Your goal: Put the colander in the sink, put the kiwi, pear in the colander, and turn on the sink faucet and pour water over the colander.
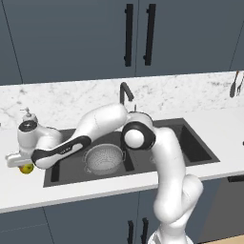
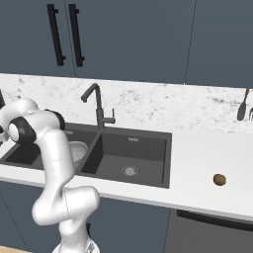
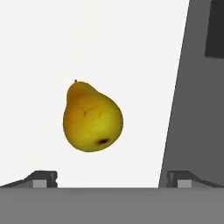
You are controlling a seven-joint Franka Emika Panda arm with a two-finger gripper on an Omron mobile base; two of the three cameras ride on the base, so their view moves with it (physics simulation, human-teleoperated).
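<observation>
A white marble-patterned table (image 1: 119,188) runs under dark cabinets, with a dark grey double-basin sink (image 1: 200,155) set into it. The white arm reaches out low over the table beyond the sink's left end, its jaws pointing down. To the jaws' right, inside the near basin, sits the colander (image 1: 102,158), a silvery perforated bowl, already in place and holding no fruit. Behind the sink, well to the right of the jaws, rises the slim dark sink faucet (image 1: 125,93); no water shows.

Directly below the jaws lies the pear (image 3: 91,117), yellow with a greenish-brown blush, on its side on bare table, stem end pointing away from the jaws. In the hand view it sits beyond the two finger tips (image 3: 43,178), which stand wide apart and hold nothing. From the base, only a sliver of yellow peeks out beneath the hand (image 1: 26,168).

The kiwi (image 2: 219,180), small and brown, rests far to the right of the jaws, past the sink.

The pear is probably light, firm and smooth-skinned, so likely to roll or slip. Its tapered neck offers poor purchase; the jaws would best close across the widest part of the belly, gently enough not to bruise it.
</observation>
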